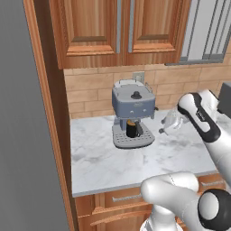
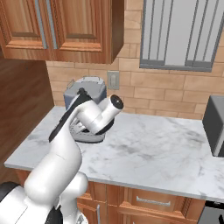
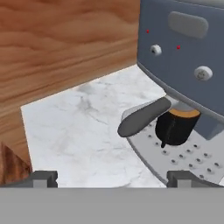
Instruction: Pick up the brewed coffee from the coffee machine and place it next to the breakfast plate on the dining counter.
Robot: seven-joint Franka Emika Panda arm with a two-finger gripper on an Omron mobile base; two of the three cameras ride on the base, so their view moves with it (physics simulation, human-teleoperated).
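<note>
- The tool (image 3: 111, 178) stands wide open and holds nothing; its two dark tips sit well apart at the bottom of the hand view.
- Ahead of the tool and to one side, the brewed coffee (image 3: 176, 126) sits on the drip tray of the coffee machine (image 3: 188, 52), under the spout.
- A grey lever (image 3: 142, 116) juts out between the tool and the mug; an approach straight in could strike it or knock the mug and spill.
- The tool is aimed off to the side of the mug, so closing now would likely miss.
- The arm reaches forward over the counter (image 1: 103, 162), wrist bent toward the machine.
</note>
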